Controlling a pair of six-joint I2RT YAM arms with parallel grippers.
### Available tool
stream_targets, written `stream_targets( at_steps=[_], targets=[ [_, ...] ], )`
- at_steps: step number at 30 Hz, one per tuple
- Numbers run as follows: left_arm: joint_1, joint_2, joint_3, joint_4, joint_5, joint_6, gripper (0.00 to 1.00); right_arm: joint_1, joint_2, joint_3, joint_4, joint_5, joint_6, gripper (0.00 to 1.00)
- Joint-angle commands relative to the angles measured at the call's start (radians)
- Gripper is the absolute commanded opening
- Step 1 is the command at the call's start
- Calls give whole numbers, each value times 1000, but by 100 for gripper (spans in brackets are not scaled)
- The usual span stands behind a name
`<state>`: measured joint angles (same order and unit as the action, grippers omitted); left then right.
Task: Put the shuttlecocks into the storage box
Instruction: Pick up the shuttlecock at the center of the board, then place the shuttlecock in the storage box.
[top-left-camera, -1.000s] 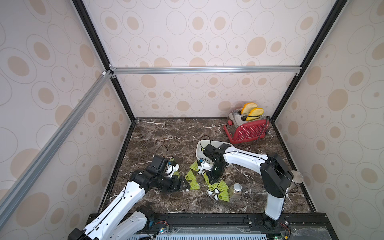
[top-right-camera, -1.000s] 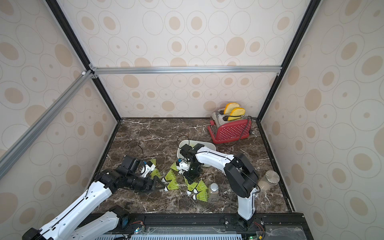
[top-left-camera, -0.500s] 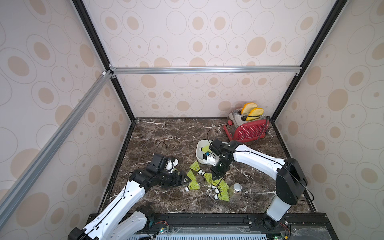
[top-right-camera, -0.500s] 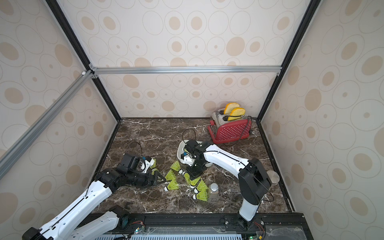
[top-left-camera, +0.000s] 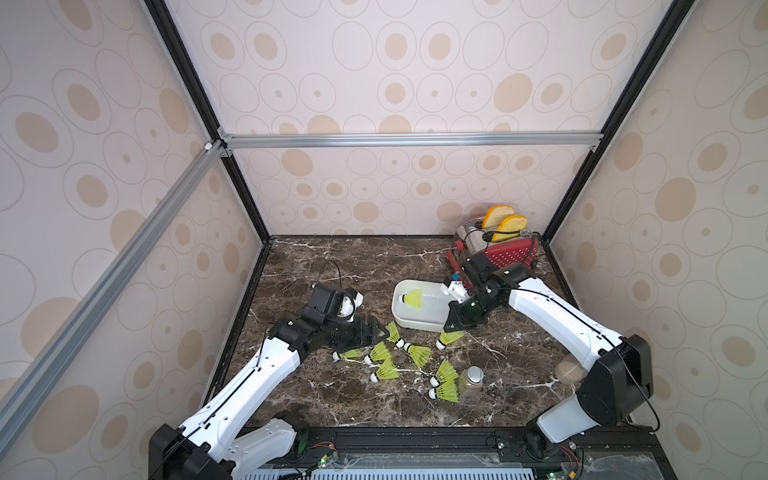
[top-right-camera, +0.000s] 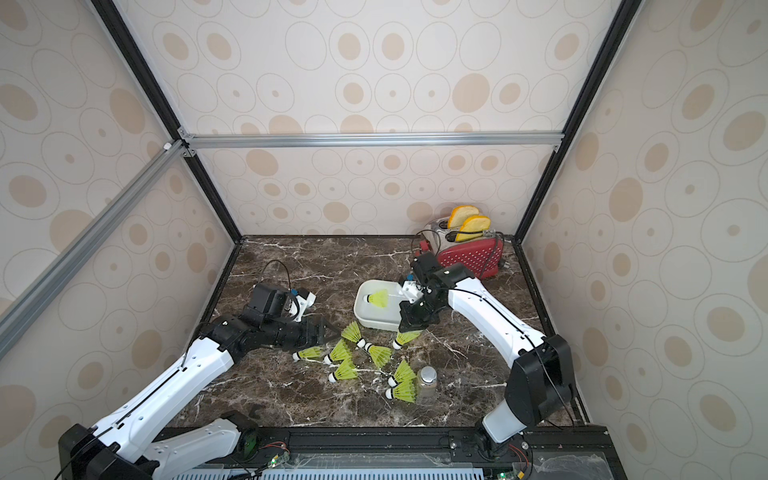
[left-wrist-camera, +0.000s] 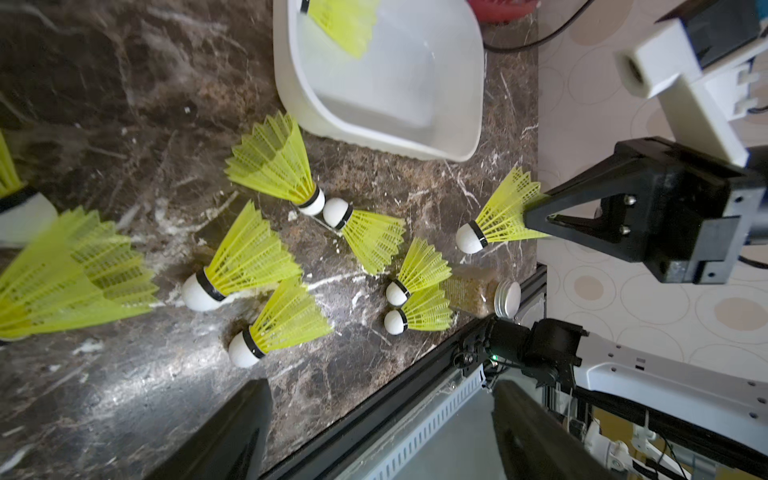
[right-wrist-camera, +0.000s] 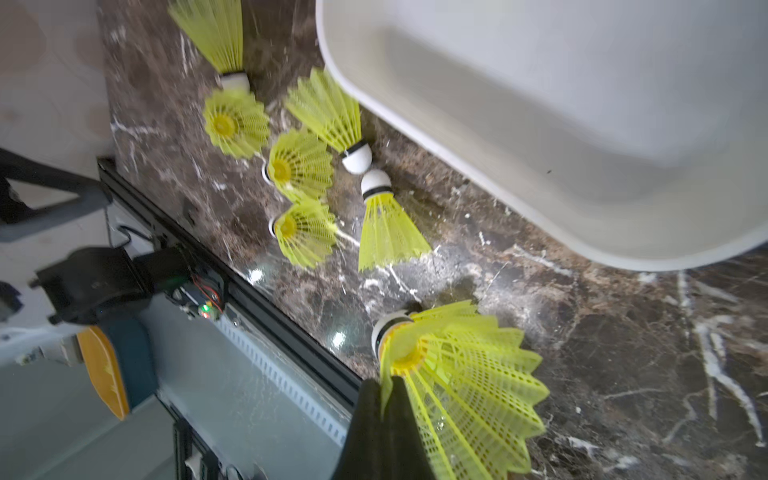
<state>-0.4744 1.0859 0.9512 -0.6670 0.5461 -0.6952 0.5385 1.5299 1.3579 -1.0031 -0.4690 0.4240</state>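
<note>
— How many shuttlecocks (top-left-camera: 385, 370) do you count?

— Nine in both top views. One (top-left-camera: 409, 298) lies on its side inside the box (top-left-camera: 417, 322), at the end nearer the left arm. One is in the right gripper (top-left-camera: 448, 329). Seven lie loose on the table (top-left-camera: 324, 399) in front of the box, between the two arms. The left wrist view shows part of a tenth (left-wrist-camera: 10, 187), cut off by the picture's edge.

— How is the right gripper holding its one?

— Its fingers (right-wrist-camera: 374, 424) are pressed together on the rim of the yellow skirt. That shuttlecock (top-left-camera: 449, 340) sits just beside the box's near corner, white tip pointing away from the gripper. I cannot tell whether the tip touches the table.

— And the left gripper (top-left-camera: 374, 332)?

— Spread wide and holding nothing, well above the table next to the loose ones.

— How do the loose ones lie?

— Two meet tip to tip (left-wrist-camera: 324, 208) close to the box wall. Two more lie just beside one jar (top-left-camera: 471, 380).

— What else is there?

— One box, one jar with a silver lid (left-wrist-camera: 508, 297) and brownish contents, another jar farther right, partly hidden by the right arm, and one red toaster (top-left-camera: 511, 255) in the far corner with two bread slices (top-left-camera: 505, 224) standing in it.

— Any writing?

— The jars are too small and blurred to read.
</note>
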Motion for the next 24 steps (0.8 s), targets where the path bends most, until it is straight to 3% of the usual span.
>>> stream_targets(
  at_steps=[1,14,20,24],
  targets=[
    [-7,23,78,27,-72,30,86,-57,-27,-4,120,-11,112,0],
    [-15,142,146,153,-234,59,86,-72,47,-154,652,198,456,0],
    [-43,253,222,129,-236,103,86,-71,149,-200,812,164,540,0],
    [-120,358,327,44,-286,168,86,-68,186,-227,908,141,570,0]
  ],
)
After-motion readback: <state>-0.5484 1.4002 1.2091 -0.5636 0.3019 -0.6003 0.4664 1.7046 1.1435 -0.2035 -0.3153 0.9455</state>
